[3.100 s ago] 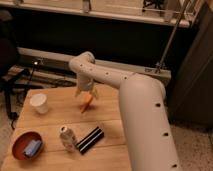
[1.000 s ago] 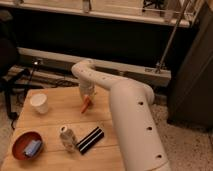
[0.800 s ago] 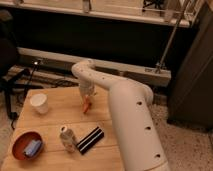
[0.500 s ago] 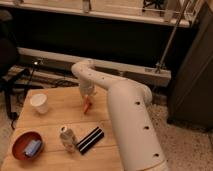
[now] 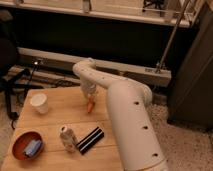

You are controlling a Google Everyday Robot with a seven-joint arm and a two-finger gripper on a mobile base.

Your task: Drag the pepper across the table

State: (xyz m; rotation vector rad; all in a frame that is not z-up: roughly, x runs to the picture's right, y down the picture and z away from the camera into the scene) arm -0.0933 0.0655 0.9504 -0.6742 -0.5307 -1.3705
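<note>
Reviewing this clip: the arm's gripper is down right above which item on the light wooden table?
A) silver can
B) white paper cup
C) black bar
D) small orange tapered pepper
D: the gripper hangs at the far side of the light wooden table, directly over the small orange tapered pepper.

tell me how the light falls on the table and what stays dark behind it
Camera view: the table is lit softly and warmly, with no glare. Camera view: the white arm is the brightest thing. The gripper, low over the pepper, looks dimmer. Camera view: the wall panel behind stays dark.
</note>
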